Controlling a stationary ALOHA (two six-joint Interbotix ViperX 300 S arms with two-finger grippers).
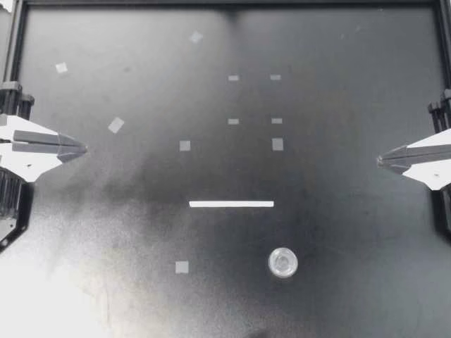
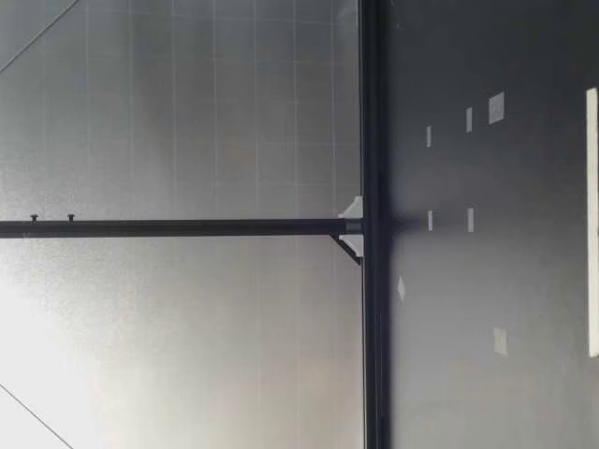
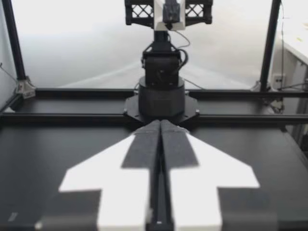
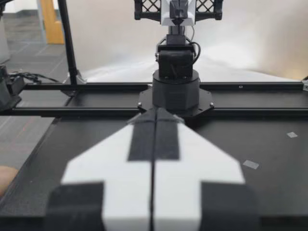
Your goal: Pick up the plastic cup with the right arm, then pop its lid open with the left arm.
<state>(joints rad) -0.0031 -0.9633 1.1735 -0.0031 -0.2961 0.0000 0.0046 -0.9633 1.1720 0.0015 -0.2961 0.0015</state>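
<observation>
- Tabletop [image 1: 338, 176]: black, with glare washing over the near left corner. Risk, as a judgement: a see-through thing could be lost against the glare and the dark surface, so a reach could be mis-aimed.
- Left gripper [image 1: 79, 148]: seen at the tabletop's left edge with its fingers pressed together. Nothing is held or touched. In the left wrist view the tips [image 3: 160, 124] meet with no gap.
- Right gripper [image 1: 380, 161]: seen at the right edge, also pressed together and empty. The right wrist view shows the two fingers [image 4: 155, 111] flush against each other. It is the nearer of the two to the cup, though well apart from it.
- Risk, as a judgement: with both grippers closed, a descent onto the cup would knock or tip it rather than take it, so the jaws would need spreading first.
- White strip [image 1: 231, 204]: laid flat near the middle, between the cup and the far tape marks. At table height only its edge [image 2: 591, 220] is shown.
- Clear round cup [image 1: 282, 263]: stood alone on the near side of the strip, right of centre, touching nothing. It looks light and smooth, so it may slide or roll if it is nudged off-centre.
- Tape squares [image 1: 184, 146]: scattered flat across the tabletop. These could be mistaken for targets.
</observation>
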